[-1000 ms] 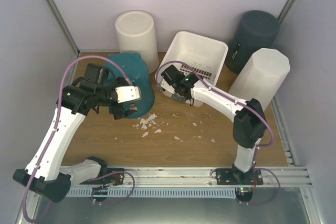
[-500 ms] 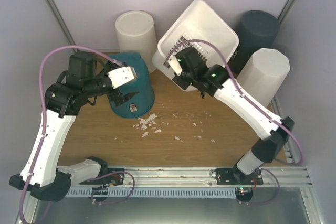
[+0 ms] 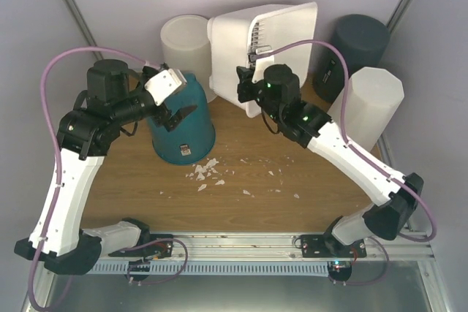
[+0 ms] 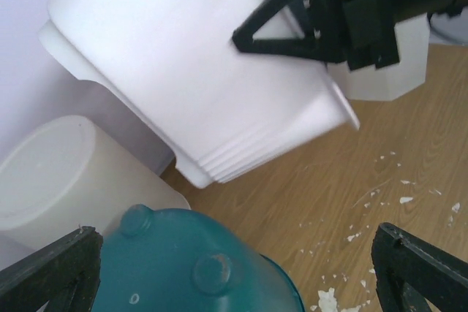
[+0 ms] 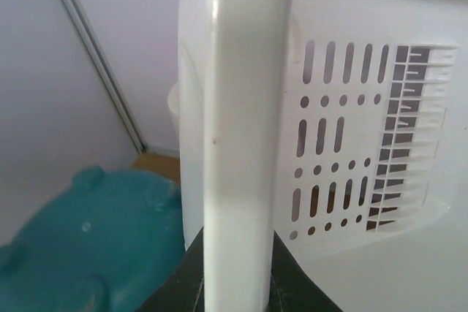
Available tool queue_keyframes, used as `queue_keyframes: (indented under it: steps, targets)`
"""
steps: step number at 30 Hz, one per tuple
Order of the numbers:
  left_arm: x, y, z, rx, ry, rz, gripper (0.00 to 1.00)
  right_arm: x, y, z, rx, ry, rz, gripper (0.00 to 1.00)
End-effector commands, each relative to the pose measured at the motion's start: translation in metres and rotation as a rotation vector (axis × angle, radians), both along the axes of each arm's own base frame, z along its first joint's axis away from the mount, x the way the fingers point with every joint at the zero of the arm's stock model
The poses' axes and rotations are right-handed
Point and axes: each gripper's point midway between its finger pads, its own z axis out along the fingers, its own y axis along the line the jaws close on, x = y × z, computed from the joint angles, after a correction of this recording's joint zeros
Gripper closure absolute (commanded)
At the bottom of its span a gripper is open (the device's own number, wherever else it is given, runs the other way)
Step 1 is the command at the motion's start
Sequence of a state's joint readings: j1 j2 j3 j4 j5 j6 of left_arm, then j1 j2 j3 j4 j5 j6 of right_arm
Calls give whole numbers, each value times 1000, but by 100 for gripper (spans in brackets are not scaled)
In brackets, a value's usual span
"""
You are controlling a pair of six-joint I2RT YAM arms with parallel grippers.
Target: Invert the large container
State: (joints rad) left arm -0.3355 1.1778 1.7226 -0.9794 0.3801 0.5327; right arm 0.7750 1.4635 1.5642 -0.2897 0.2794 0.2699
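White scraps (image 3: 208,173) litter the table (image 3: 307,199) up front. Just behind them, left gripper (image 3: 175,116) hangs over the upside-down teal bucket (image 3: 183,133), jaws wide apart, holding nothing. Further back, right gripper (image 3: 246,94) is clamped on the rim of the large container (image 3: 245,38), which is tipped on its side at back centre, between the white round bin (image 3: 186,38) and the dark bin (image 3: 358,42).

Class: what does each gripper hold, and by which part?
Right gripper pinches the white slotted plastic basket by its rim; left gripper holds nothing.
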Motion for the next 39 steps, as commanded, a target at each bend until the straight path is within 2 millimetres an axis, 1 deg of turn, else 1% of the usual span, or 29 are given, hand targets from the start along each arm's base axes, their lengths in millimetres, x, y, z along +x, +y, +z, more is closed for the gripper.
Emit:
queue_keyframes:
  steps: [1, 5, 8, 9, 13, 18, 21, 22, 25, 28, 29, 33, 39]
  targets:
    - [2, 5, 34, -65, -100, 38, 1, 0, -10, 80, 435, -235, -54, 99]
    - [2, 6, 36, -85, -100, 41, 1, 2, -25, 83, 611, -314, -111, 99]
    - [5, 5, 35, -99, -93, 42, 1, 3, -35, 76, 712, -354, -150, 99]
    - [6, 4, 36, -107, -94, 41, 1, 4, -38, 70, 740, -362, -162, 99]
    - [14, 0, 38, -129, -84, 39, 1, 11, -46, 58, 860, -386, -207, 99]
    - [21, -3, 39, -151, -76, 39, 1, 21, -57, 29, 1007, -347, -288, 99]
    - [25, -4, 40, -159, -75, 39, 1, 26, -63, 17, 1086, -333, -319, 99]
    - [27, -5, 39, -160, -73, 40, 1, 26, -65, 15, 1120, -341, -319, 99]
    - [33, -6, 35, -163, -60, 44, 1, 32, -65, 1, 1191, -323, -313, 99]
    - [37, -8, 33, -165, -54, 43, 1, 36, -64, -22, 1288, -291, -296, 99]
    - [39, -8, 33, -164, -56, 48, 1, 37, -64, -27, 1313, -289, -288, 99]
    - [45, -9, 38, -162, -67, 51, 1, 44, -57, -39, 1403, -281, -225, 99]
    - [52, -14, 37, -167, -58, 32, 1, 50, -64, -58, 1561, -274, -175, 99]
